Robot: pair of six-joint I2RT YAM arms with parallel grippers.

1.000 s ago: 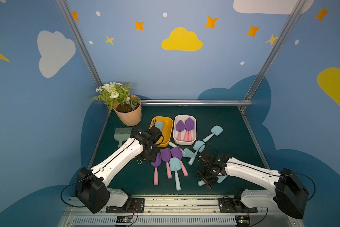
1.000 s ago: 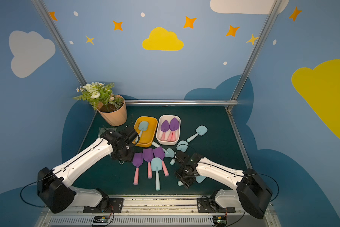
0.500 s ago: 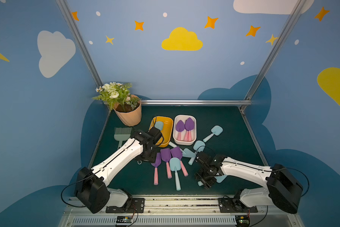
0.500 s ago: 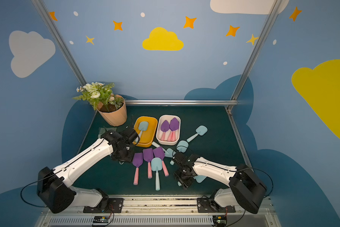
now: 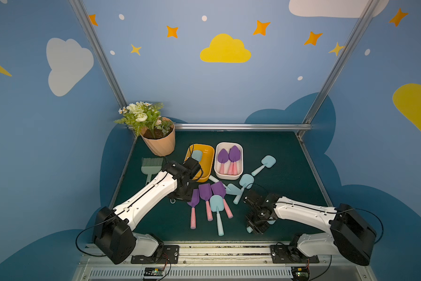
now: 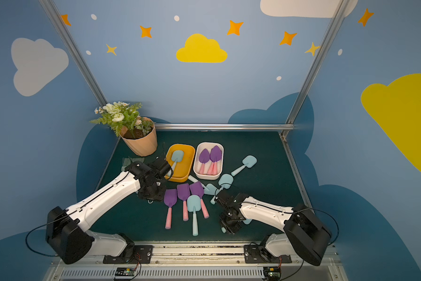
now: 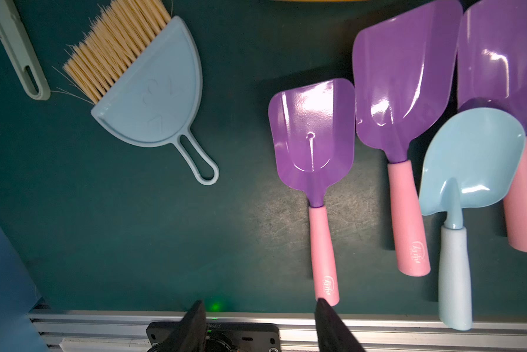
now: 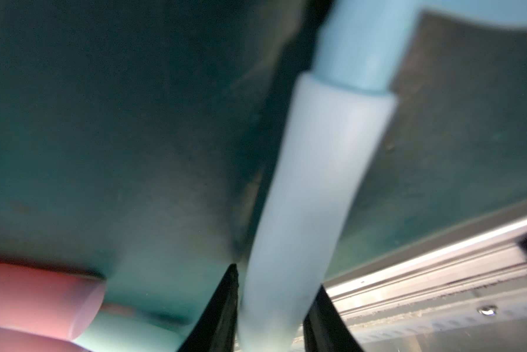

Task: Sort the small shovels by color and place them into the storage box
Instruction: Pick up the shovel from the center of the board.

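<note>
Right gripper (image 8: 275, 277) has closed in on blue shovel (image 8: 323, 183) handle, clamping it for lifting; left gripper (image 7: 259, 301) half-open, empty, purple shovel (image 7: 312, 137) handle beside one fingertip.

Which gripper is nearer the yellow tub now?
Left. The left gripper hangs by the yellow tub's near corner; the right gripper grips a blue shovel well forward of it.

Three purple shovels (image 5: 234, 154) lie in the white tub (image 5: 229, 177).
</note>
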